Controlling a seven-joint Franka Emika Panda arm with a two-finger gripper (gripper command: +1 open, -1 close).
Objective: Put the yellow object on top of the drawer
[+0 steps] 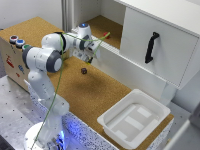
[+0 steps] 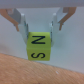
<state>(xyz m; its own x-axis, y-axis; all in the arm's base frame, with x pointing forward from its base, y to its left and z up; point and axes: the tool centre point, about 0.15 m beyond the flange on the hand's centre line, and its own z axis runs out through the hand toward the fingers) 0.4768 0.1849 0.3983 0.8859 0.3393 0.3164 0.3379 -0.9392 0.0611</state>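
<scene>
My gripper (image 2: 38, 31) pinches the yellow object (image 2: 39, 46) by its upper edge only. Brushing the cabinet (image 1: 112, 35) wall ahead could twist it loose.

We see the yellow block (image 2: 38, 47), a cube with black letters N and S on two of its faces, held off the cork between the gripper's (image 2: 39, 26) fingers. The cabinet (image 1: 102, 26) stands open, its white walls framing a cork-brown floor.
</scene>
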